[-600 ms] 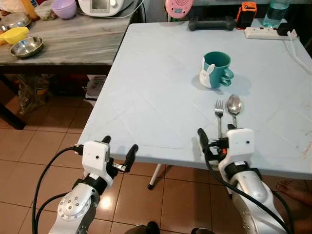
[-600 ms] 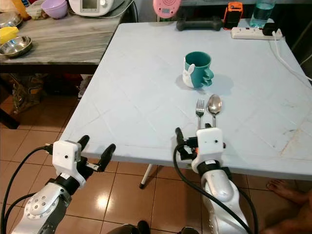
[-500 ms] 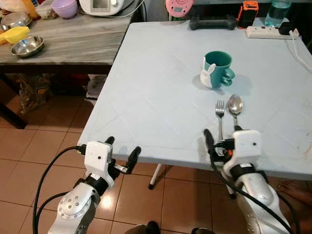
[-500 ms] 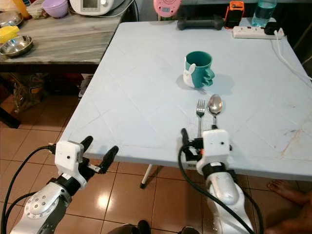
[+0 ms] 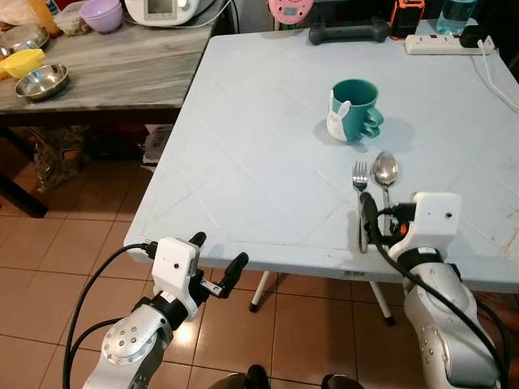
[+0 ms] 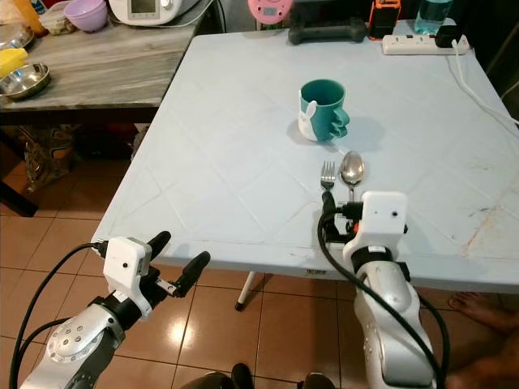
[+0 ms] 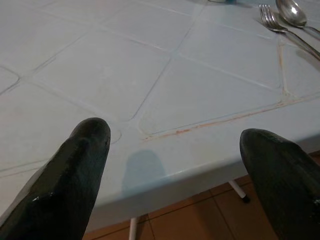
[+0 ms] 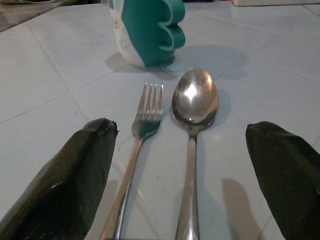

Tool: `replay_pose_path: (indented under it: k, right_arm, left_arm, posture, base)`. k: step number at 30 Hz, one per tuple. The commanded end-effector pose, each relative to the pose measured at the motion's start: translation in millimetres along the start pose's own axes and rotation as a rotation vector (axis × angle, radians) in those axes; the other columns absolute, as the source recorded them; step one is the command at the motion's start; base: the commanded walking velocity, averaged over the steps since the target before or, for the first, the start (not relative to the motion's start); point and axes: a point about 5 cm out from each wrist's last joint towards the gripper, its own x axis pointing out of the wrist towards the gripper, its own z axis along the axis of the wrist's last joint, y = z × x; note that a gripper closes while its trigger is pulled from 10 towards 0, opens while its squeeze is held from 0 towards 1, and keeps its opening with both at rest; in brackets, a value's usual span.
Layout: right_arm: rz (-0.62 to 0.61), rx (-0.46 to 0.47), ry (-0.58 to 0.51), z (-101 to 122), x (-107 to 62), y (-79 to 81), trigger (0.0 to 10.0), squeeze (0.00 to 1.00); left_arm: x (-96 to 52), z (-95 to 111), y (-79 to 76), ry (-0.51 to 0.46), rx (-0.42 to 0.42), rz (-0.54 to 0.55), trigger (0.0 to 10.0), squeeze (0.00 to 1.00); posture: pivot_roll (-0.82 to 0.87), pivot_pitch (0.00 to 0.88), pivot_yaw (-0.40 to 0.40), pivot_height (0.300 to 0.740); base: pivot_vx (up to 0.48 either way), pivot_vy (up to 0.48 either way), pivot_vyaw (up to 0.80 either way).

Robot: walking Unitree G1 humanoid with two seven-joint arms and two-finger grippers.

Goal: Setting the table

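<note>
Pale blue surface [image 5: 243, 146] fills most of the head views, w/ brown tiled floor [image 5: 49, 267] below and a grey-topped side counter [image 5: 113, 69] off to the robot's left. Setting looks partly done: a fork [image 5: 360, 180] and spoon [image 5: 384, 173] lie side by side, tines and bowl toward the far side, near the front edge on the robot's right, and a teal mug [image 5: 353, 110] w/ a white rabbit on it stands just beyond them, apart from both. No plate is laid at that place, so a plate, and prob. anything else for the setting, appears left to do. Right gripper [image 5: 381, 231] sits low at the handle ends of the cutlery, fingers [image 8: 65, 180] spread wide to either side of fork and spoon, holding nothing. Left gripper [image 5: 215, 263] hovers off the front edge over the floor, fingers [image 7: 65, 175] also wide and empty, pointed at a bare stretch of the surface. Further back: a dark dumbbell-like item [image 5: 349, 32], pink round thing [image 5: 285, 10], orange-black gadget [image 5: 404, 14], power strip [image 5: 442, 44] w/ cable trailing down the right side. Counter holds steel bowls [image 5: 40, 79], a purple bowl [image 5: 104, 14] and a white appliance [image 5: 166, 10]. Nothing blocks the place setting itself; the cable and strip crowd only the far right corner.
</note>
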Motion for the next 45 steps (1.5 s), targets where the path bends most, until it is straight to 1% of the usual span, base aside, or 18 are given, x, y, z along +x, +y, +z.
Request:
replay_pose_path:
  k: [1, 13, 21, 22, 23, 24, 29, 31, 32, 33, 34, 36, 38, 39, 41, 42, 43, 45]
  right_arm:
    - [0.007, 0.025, 0.033, -5, -0.1, 1.9, 10.0, 0.00]
    - [0.089, 0.143, 0.075, 10, 10.4, 28.5, 10.0, 0.00]
    - [0.074, 0.195, 0.138, 7, 10.4, 30.9, 10.0, 0.00]
    - [0.068, 0.197, 0.148, 5, 10.3, 30.3, 4.3, 0.00]
    - [0.068, 0.197, 0.148, 5, 10.3, 30.3, 4.3, 0.00]
    - [0.064, 0.205, 0.168, 2, 9.9, 30.4, 0.0, 0.00]
    - [0.061, 0.201, 0.183, 0, 10.0, 30.0, 0.0, 0.00]
    - [0.058, 0.203, 0.213, -2, 9.5, 30.4, 6.5, 0.00]
    - [0.058, 0.203, 0.213, -2, 9.5, 30.4, 6.5, 0.00]
    - [0.056, 0.202, 0.225, -3, 9.3, 30.4, 7.8, 0.00]
    - [0.054, 0.202, 0.236, -5, 9.0, 30.3, 7.7, 0.00]
    - [0.052, 0.200, 0.256, -8, 8.6, 30.4, 8.1, 0.00]
    - [0.045, 0.213, 0.284, -11, 8.8, 30.2, 7.7, 0.00]
    - [0.041, 0.221, 0.293, -12, 9.1, 30.2, 6.1, 0.00]
    - [0.042, 0.221, 0.302, -14, 10.5, 30.5, 6.4, 0.00]
    - [0.043, 0.214, 0.306, -14, 11.2, 30.4, 7.8, 0.00]
    - [0.034, 0.209, 0.314, -15, 13.2, 29.5, 8.5, 0.00]
    - [0.027, 0.204, 0.324, -16, 15.3, 28.8, 8.5, 0.00]
  left_arm:
    - [-3.5, 2, 1.5, 0.003, 0.013, 0.000, 10.0, 0.00]
    - [-4.8, -2, 1.8, 0.018, -0.009, 0.010, 10.0, 0.00]
    - [-5.0, -3, 1.2, 0.022, -0.014, 0.013, 10.0, 0.00]
    - [-5.0, -3, 1.0, 0.023, -0.015, 0.012, 10.0, 0.00]
    - [-5.0, -3, 1.0, 0.023, -0.015, 0.012, 10.0, 0.00]
    - [-5.2, -3, 0.9, 0.024, -0.016, 0.011, 10.0, 0.00]
    - [-4.7, -3, 0.3, 0.025, -0.017, 0.010, 10.0, 0.00]
    - [-4.6, -4, -0.1, 0.027, -0.019, 0.008, 10.0, 0.00]
    - [-4.6, -4, -0.1, 0.027, -0.019, 0.008, 10.0, 0.00]
    - [-4.6, -4, -0.2, 0.028, -0.019, 0.007, 10.0, 0.00]
    - [-4.6, -4, -0.3, 0.029, -0.020, 0.006, 10.0, 0.00]
    - [-4.6, -4, -0.5, 0.031, -0.022, 0.005, 10.0, 0.00]
    - [-4.6, -5, -0.9, 0.035, -0.025, 0.004, 10.0, 0.00]
    - [-4.6, -5, -1.0, 0.036, -0.026, 0.003, 10.0, 0.00]
    - [-4.4, -5, -0.9, 0.037, -0.027, 0.002, 10.0, 0.00]
    - [-4.3, -5, -0.8, 0.037, -0.027, 0.001, 10.0, 0.00]
    - [-4.1, -5, -0.9, 0.038, -0.028, -0.001, 10.0, 0.00]
    - [-3.9, -5, -1.2, 0.038, -0.029, -0.002, 10.0, 0.00]
  posture:
    - [-0.17, 0.215, 0.142, 0.740]
    - [-0.16, 0.218, 0.134, 0.740]
    - [-0.16, 0.222, 0.134, 0.740]
    - [-0.16, 0.222, 0.134, 0.740]
    - [-0.16, 0.222, 0.134, 0.740]
    - [-0.16, 0.222, 0.134, 0.740]
    - [-0.16, 0.224, 0.134, 0.740]
    - [-0.16, 0.224, 0.134, 0.740]
    - [-0.16, 0.224, 0.134, 0.740]
    - [-0.16, 0.224, 0.134, 0.740]
    - [-0.16, 0.224, 0.134, 0.740]
    - [-0.16, 0.224, 0.134, 0.740]
    - [-0.16, 0.224, 0.134, 0.740]
    - [-0.16, 0.227, 0.134, 0.740]
    - [-0.16, 0.227, 0.134, 0.740]
    - [-0.16, 0.227, 0.134, 0.740]
    - [-0.16, 0.226, 0.135, 0.740]
    - [-0.16, 0.226, 0.135, 0.740]
  base:
    - [0.000, 0.000, 0.00]
    - [0.000, 0.000, 0.00]
    - [0.000, 0.000, 0.00]
    - [0.000, 0.000, 0.00]
    - [0.000, 0.000, 0.00]
    - [0.000, 0.000, 0.00]
    - [0.000, 0.000, 0.00]
    - [0.000, 0.000, 0.00]
    - [0.000, 0.000, 0.00]
    - [0.000, 0.000, 0.00]
    - [0.000, 0.000, 0.00]
    - [0.000, 0.000, 0.00]
    - [0.000, 0.000, 0.00]
    - [0.000, 0.000, 0.00]
    - [0.000, 0.000, 0.00]
    - [0.000, 0.000, 0.00]
    - [0.000, 0.000, 0.00]
    - [0.000, 0.000, 0.00]
